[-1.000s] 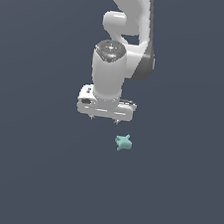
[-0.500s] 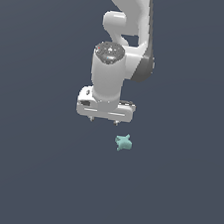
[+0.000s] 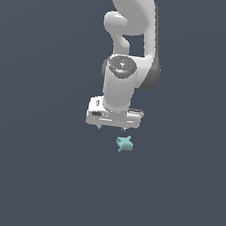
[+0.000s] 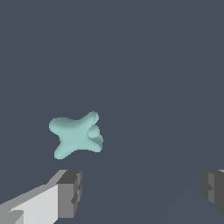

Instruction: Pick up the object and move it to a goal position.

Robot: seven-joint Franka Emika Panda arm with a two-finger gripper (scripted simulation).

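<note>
exterior view distant, wrist view close; both share object (image 3: 124, 144)

A plain dark grey-blue floor (image 3: 31, 175) is carrying the scene, its surface showing no marks or edges. Only the teal star-shaped object (image 3: 125, 144) is lying directly on it, sitting just below the gripper (image 3: 112, 129) and toward the exterior view's right of it, apart from the fingers (image 4: 70, 192).

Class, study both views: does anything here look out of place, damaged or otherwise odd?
Nothing stands out. The teal object lies whole on the plain dark surface, apart from the gripper. The wrist view shows the fingers spread wide, with the object outside the gap between them.
</note>
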